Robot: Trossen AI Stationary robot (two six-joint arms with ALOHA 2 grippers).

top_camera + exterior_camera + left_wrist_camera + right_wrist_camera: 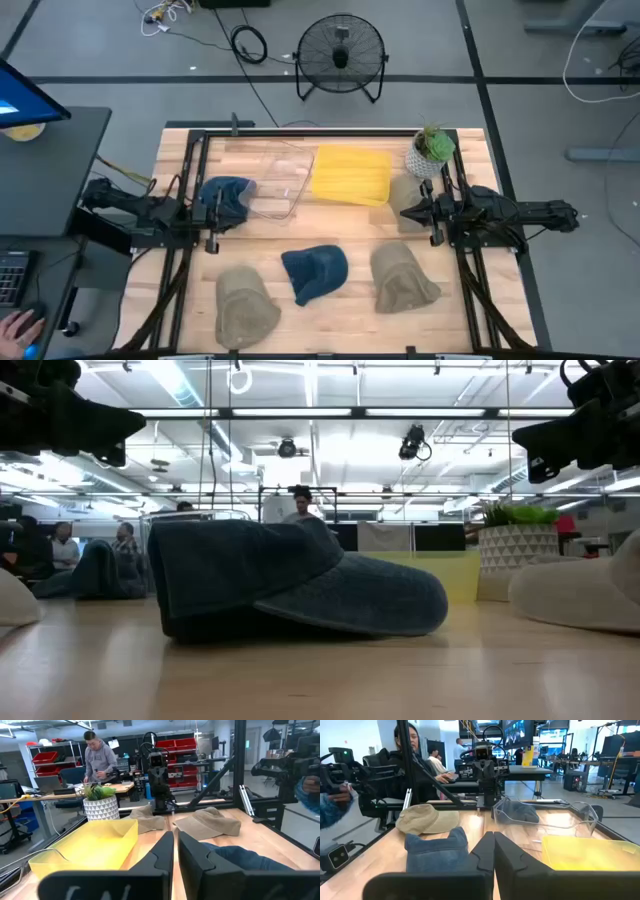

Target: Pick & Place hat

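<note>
Several hats lie on the wooden table. A blue denim hat (316, 272) (300, 585) sits crown-up near the middle, between two beige hats (246, 305) (402, 279). Another blue hat (226, 194) lies beside my left gripper (212, 212), at the clear bin (276, 186). A further beige hat (404, 190) lies by my right gripper (408, 212). Both grippers hover above the table, shut and holding nothing; their fingers meet in the left wrist view (175, 851) and in the right wrist view (493, 851).
A yellow bin (351, 175) (95, 845) and the clear bin stand toward the far edge. A potted plant (432, 148) (515, 550) is at the far right corner. A fan (341, 55) stands on the floor beyond. People show in the room behind.
</note>
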